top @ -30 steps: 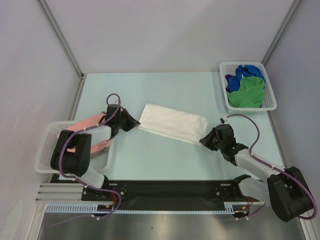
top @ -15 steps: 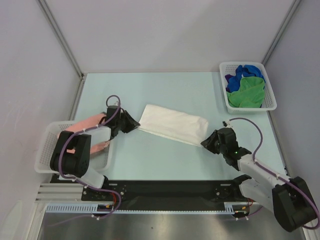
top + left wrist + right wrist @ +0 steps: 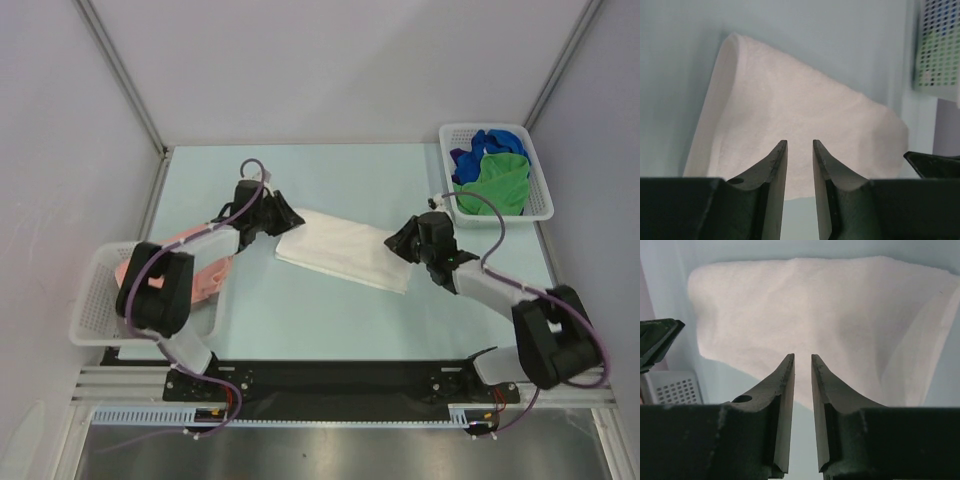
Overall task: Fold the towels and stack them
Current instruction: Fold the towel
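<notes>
The white towel (image 3: 345, 255) is nubbly terry cloth, the counter (image 3: 330, 180) smooth and matt, the fingers (image 3: 776, 167) matt black plastic.

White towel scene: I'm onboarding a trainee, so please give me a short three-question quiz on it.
1. True or false: the left tool and right tool both clamp the white towel.
2. The blue towel and green towel lie in: A) the far right basket, B) a cardboard box, C) the left tool.
3. Fill in: the near left basket holds a ____.
Key: 1 false, both stand open and empty; 2 A; 3 salmon pink towel.
</notes>
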{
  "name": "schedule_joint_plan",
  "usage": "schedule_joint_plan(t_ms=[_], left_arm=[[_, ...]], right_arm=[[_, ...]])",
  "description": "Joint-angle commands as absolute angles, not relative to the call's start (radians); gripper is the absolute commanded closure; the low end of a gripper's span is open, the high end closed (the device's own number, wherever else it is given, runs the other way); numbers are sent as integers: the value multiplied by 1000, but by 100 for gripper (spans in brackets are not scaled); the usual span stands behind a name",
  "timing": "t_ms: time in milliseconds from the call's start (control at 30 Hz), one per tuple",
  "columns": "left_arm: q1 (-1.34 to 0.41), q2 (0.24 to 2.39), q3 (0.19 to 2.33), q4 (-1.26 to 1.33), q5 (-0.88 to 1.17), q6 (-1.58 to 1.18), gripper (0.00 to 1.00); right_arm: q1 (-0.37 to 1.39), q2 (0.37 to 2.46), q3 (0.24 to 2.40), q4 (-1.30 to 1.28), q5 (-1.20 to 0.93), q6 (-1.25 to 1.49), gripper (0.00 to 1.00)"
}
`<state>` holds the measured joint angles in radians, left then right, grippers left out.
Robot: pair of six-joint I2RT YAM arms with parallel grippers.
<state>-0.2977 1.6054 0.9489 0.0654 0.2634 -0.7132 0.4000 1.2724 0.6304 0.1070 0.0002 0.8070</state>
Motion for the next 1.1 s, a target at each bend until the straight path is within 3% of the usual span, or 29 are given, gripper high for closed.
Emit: schedule_joint_plan(t_ms=[0, 167, 367, 500, 633, 733, 967, 1067], left_arm=[[-313, 1750, 971, 66, 314, -690, 69], [-313, 1839, 985, 46, 237, -654, 70], [-313, 1799, 1014, -64, 86, -592, 68], [-314, 1740, 1064, -184, -139, -533, 50], [-311, 1743, 1127, -241, -178, -476, 45], [-304, 1778, 1192, -279, -161, -443, 39], [-284, 1917, 1330, -322, 118, -374, 36], [-281, 1966, 1357, -374, 144, -356, 36]], right_arm=[[400, 1417, 696, 288, -20, 798, 76], [328, 1540, 678, 341, -43, 807, 77], [209, 1577, 615, 311, -77, 798, 78], [184, 1626, 656, 255, -87, 762, 79], [170, 1643, 675, 230, -75, 741, 79], [158, 1664, 690, 222, -90, 735, 80], [133, 1683, 704, 224, -110, 721, 81], [118, 1683, 701, 230, -123, 716, 82]])
